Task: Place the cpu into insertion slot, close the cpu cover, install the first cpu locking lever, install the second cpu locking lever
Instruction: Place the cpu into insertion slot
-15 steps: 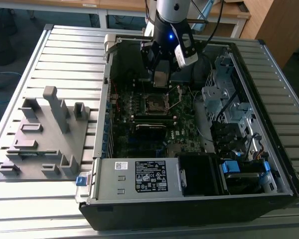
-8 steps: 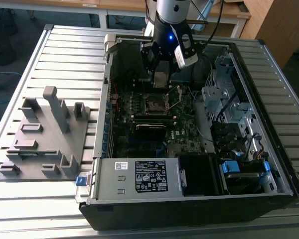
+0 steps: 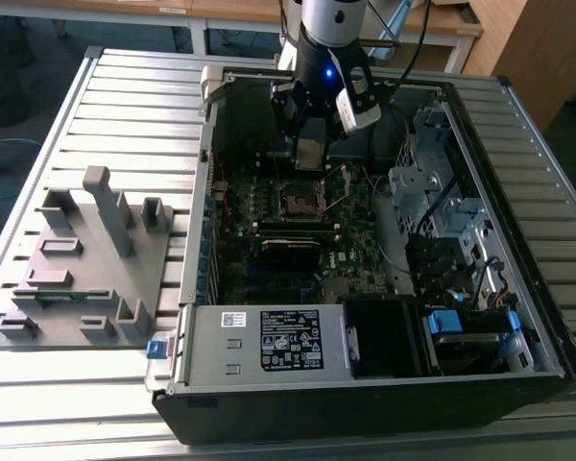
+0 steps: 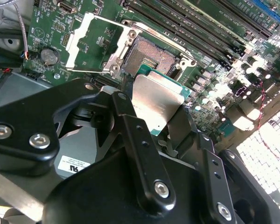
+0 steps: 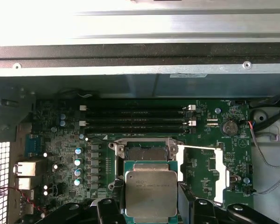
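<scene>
Gripper (image 4: 151, 112) fingers clamp the cpu (image 4: 157, 100) by its edges, just above the insertion slot (image 4: 149, 56).
Nothing is seated yet: the slot lies bare, the cpu cover (image 5: 219, 172) lies open beside it, and both locking steps remain.

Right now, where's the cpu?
In the first wrist view the cpu is held in the tool, raised just short of the empty socket, not yet seated. The cover lies swung open beside the socket.
</scene>
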